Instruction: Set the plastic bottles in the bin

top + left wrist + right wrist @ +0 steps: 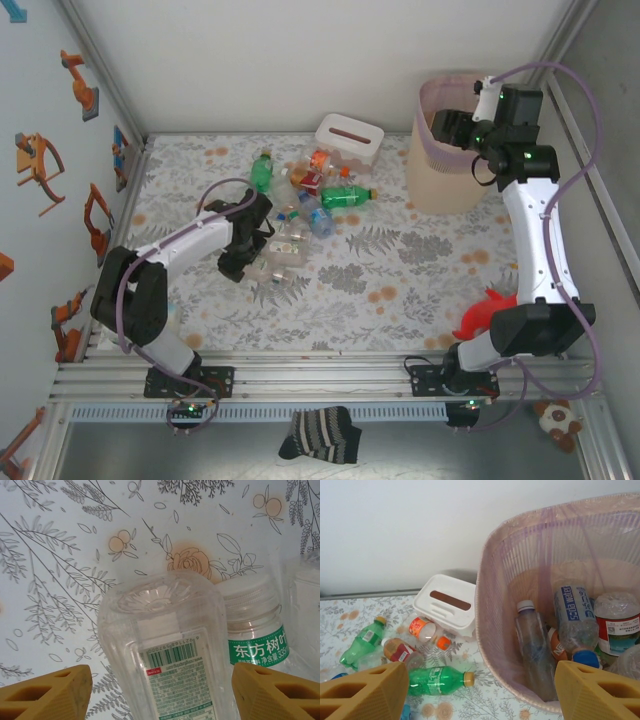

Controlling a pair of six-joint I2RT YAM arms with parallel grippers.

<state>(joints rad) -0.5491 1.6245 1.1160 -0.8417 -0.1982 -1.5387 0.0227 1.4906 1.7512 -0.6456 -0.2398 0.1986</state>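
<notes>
A pile of plastic bottles (300, 205) lies on the floral table, left of centre. My left gripper (258, 258) is down at the pile's near end. In the left wrist view a clear bottle (165, 645) with a barcode label lies bottom-first between its yellow fingers (50, 695), a thin gap on each side, so the left gripper (162, 695) is open. A white-capped, green-labelled bottle (252, 630) lies beside it. My right gripper (452, 125) hovers open over the bin (440, 185). The right gripper (480, 695) holds nothing above the bin's rim (487, 625). Several bottles (535, 645) lie inside.
A white tissue box (350, 138) stands behind the pile, next to the bin. A green bottle (432, 680) lies on the table near the bin's foot. A red object (485, 312) sits by the right arm. A striped sock (320, 435) and a plush toy (555, 420) lie off the front edge.
</notes>
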